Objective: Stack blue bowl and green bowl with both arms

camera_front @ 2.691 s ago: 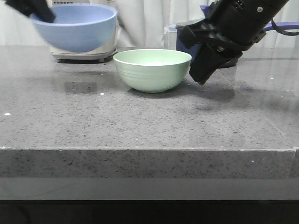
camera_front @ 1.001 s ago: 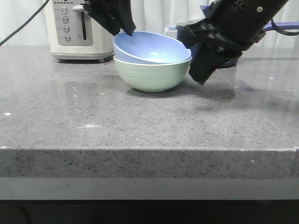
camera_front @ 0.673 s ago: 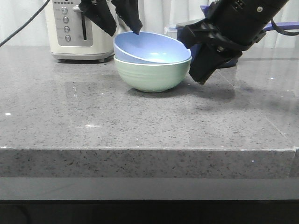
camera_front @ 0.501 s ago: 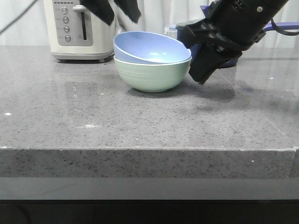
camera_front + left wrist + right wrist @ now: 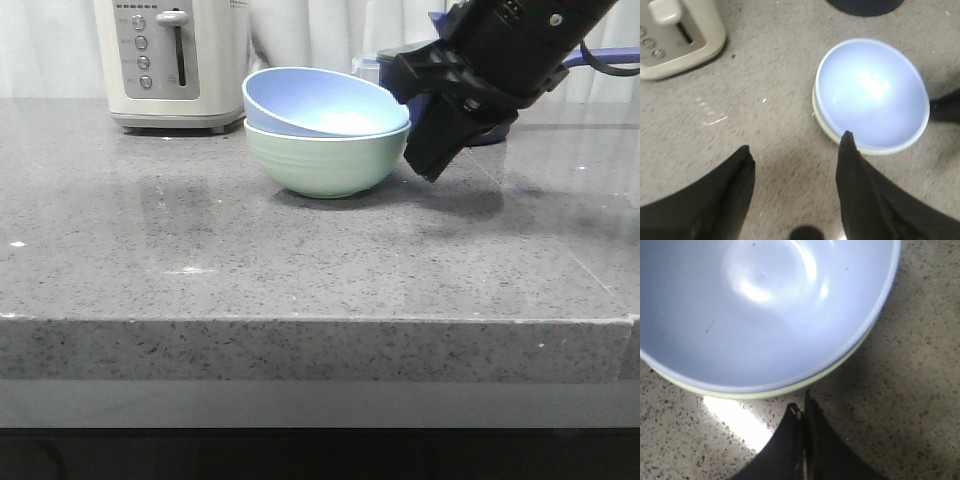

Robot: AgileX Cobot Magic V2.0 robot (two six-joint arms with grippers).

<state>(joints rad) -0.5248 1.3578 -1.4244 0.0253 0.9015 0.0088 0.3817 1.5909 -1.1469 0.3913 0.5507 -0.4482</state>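
Your left end effector (image 5: 792, 160) let go and lifted away, wide open and empty, leaving the blue bowl (image 5: 322, 102) inside the green bowl (image 5: 325, 160), while the right end effector (image 5: 432, 168) sits pinched shut on nothing.

Grey speckled stone counter (image 5: 300, 270) spreads ahead of me, thick front edge facing camera. Cream toaster (image 5: 170, 62) stands at back left on counter, lever and column of round buttons on its front; my left wrist view shows its top corner (image 5: 675, 37) with same lever. Dark navy pot (image 5: 400, 60) sits at back right, mostly hidden, blue handle (image 5: 600, 58) poking out rightward. White curtain (image 5: 310, 35) hangs behind everything. Small white fleck (image 5: 14, 243) lies on counter far left.
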